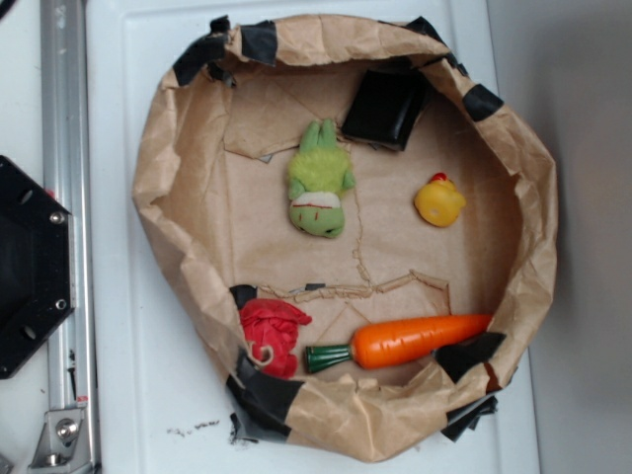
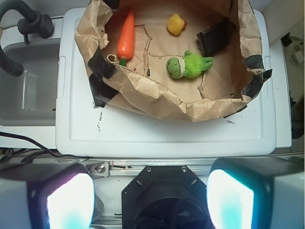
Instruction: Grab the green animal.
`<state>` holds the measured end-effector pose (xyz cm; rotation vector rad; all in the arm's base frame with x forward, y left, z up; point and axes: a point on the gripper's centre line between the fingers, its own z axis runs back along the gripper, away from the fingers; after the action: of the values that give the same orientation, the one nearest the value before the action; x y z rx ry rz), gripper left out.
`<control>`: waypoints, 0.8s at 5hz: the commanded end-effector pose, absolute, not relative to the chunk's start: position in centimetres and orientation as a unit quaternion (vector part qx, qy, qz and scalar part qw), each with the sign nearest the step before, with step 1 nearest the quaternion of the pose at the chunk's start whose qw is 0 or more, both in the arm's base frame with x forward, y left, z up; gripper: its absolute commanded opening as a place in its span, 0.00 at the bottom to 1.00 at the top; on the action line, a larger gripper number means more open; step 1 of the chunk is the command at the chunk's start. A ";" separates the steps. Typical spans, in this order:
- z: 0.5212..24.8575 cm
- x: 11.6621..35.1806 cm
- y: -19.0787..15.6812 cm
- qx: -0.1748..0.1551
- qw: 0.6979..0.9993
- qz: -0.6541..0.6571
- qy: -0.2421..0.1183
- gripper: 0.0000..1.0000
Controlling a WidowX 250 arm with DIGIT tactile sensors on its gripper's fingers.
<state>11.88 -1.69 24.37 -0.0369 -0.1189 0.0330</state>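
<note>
No readable writing shows; gripper (image 2: 150, 200) jaws spread wide, seemingly empty, well apart from green animal (image 1: 318, 182).

lab bench | metal rail (image 1: 61, 197) | taped paper pen (image 1: 168, 148) on white lid (image 2: 167, 133)

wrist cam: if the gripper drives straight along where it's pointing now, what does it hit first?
Likely the bare white lid just short of the paper bowl's near wall, not the green animal. The gripper looks open; depth is unclear.
</note>
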 end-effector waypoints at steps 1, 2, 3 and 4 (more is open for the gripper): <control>24.4 11.9 -1.7 -0.018 0.998 0.017 -0.059 1.00; 22.9 16.3 -1.2 0.126 0.967 0.141 -0.170 1.00; 21.3 20.4 -0.6 0.136 0.966 0.148 -0.162 1.00; 19.2 23.1 -0.1 0.111 0.935 0.278 -0.187 1.00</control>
<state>22.50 -1.04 18.44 0.2320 -0.3551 0.5203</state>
